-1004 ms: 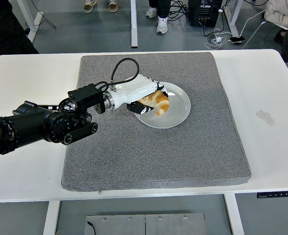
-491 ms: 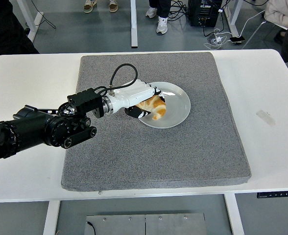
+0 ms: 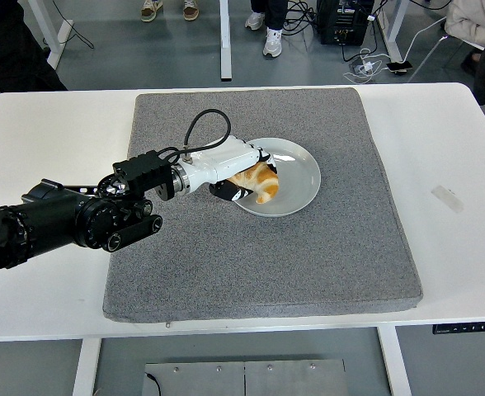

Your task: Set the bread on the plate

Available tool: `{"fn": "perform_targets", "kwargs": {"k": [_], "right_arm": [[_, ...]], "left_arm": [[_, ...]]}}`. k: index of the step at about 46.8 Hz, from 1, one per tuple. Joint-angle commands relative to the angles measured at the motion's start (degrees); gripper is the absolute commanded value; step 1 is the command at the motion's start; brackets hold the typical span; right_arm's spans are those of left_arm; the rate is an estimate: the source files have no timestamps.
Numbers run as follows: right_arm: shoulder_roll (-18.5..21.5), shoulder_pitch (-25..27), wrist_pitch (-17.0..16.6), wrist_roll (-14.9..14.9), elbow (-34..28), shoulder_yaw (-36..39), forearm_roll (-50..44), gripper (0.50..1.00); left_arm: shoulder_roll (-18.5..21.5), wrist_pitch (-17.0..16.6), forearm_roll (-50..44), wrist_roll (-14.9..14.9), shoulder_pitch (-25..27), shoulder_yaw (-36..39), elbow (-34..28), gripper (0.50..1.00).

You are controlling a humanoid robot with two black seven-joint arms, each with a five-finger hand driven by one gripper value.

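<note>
white counter [image 3: 44, 132] fills most of the frame, w/ a big square grey felt-like mat [image 3: 259, 256] laid on it, centre frame, reaching nearly from the counter's far edge to its near edge. small pale strip of tape [image 3: 447, 198] on the bare counter at right, well apart from the mat. behind the counter, top of frame: grey floor, white desk legs [image 3: 224, 40], a black box w/ cables [image 3: 344, 21] upper right, and shoes of people standing [image 3: 272, 41] along the top edge. dark clothing of a person at upper left corner.

round white plate [image 3: 300, 186] sits on the mat, upper centre. the golden-brown bread w/ pale stripes, croissant-like [image 3: 261, 180], is over the plate's left half, touching or just above it, can't tell which. its long axis runs roughly from upper left to lower right in the frame, a slight curve, w/ the free tip curving down, toward the plate's near edge.

left robot hand [image 3: 241, 172], white shell w/ black pads, comes in from the left edge on a black arm [image 3: 69, 219] that lies across the mat's left side; a black cable loops over the wrist. its fingers [image 3: 263, 155] are clamped round the bread, some over the top and a dark pad under its left end. right arm isn't in the frame.
</note>
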State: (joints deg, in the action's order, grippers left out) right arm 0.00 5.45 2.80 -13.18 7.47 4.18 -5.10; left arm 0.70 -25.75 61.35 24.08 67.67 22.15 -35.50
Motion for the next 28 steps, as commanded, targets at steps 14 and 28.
{"fn": "perform_targets", "kwargs": {"k": [14, 28], "right_arm": [[0.0, 0.0, 0.0, 0.0, 0.0, 0.0, 0.0, 1.0], [0.0, 0.0, 0.0, 0.0, 0.0, 0.0, 0.0, 1.0]], "left_arm": [[0.0, 0.4, 0.0, 0.0, -0.4, 0.9, -0.1, 0.937], [0.3, 1.7, -0.5, 0.9, 2.3, 0.5, -1.0, 0.952]]}}
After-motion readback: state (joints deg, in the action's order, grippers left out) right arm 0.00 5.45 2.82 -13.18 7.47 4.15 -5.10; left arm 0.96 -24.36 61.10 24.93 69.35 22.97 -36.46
